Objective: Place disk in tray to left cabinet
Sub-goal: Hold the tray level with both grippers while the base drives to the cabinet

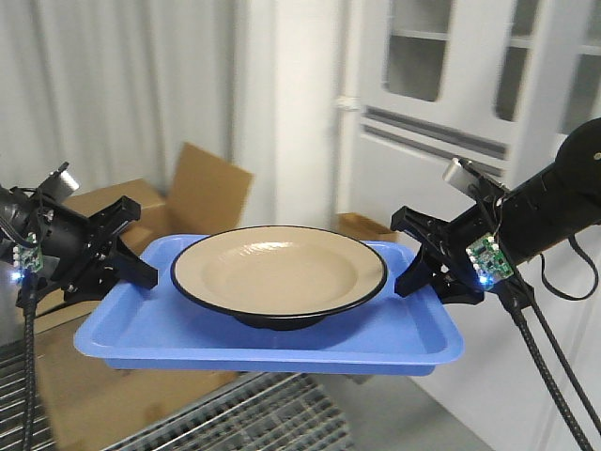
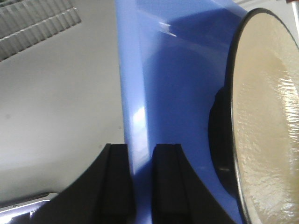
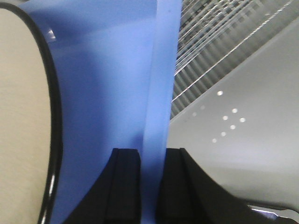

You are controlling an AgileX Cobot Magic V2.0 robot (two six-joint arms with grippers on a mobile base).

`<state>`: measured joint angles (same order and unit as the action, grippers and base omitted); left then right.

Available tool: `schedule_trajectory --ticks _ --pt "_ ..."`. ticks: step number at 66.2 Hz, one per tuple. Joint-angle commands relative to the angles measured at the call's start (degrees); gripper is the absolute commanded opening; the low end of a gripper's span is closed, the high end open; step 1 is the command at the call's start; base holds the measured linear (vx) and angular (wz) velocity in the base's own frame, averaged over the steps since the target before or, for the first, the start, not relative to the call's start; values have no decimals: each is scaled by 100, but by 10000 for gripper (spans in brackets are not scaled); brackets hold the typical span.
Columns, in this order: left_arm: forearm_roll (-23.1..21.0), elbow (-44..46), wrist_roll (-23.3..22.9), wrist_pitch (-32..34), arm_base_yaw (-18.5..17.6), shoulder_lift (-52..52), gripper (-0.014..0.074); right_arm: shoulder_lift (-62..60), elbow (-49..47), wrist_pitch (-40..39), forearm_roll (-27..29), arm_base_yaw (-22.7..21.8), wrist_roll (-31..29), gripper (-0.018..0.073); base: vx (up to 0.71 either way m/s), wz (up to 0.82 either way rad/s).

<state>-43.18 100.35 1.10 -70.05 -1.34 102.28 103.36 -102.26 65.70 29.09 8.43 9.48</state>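
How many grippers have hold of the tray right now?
2. The left gripper clamps the left rim of the tray; the right gripper clamps its right rim. Neither is hidden.

Cardboard box (image 1: pixel 203 191) behind tray (image 1: pixel 282 344)

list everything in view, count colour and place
blue rectangular plastic tray: one, blue, held up between both hands
round tan disk with black rim: one, tan and black, in the tray
brown cardboard boxes: at least two, brown, behind the tray
white glass-doored cabinet: one, white, rear right
metal floor grating: one, grey, below the tray
left hand: one, black, clamped on tray's left rim
right hand: one, black, clamped on tray's right rim
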Motion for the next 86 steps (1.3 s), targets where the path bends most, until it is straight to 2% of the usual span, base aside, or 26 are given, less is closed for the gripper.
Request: schedule_trajectory --ticks 1,45,86 --pt "-1129 218 -62 -172 -173 -334 0 -343 -216 -209 937 133 -33 -4 17 -67" --pt "-1129 218 -62 -171 -168 -334 0 -343 -216 -209 943 133 -33 -4 16 -61" --pt "-1129 218 -62 -171 -168 -334 0 -343 -216 -209 943 133 -33 -3 12 -45"
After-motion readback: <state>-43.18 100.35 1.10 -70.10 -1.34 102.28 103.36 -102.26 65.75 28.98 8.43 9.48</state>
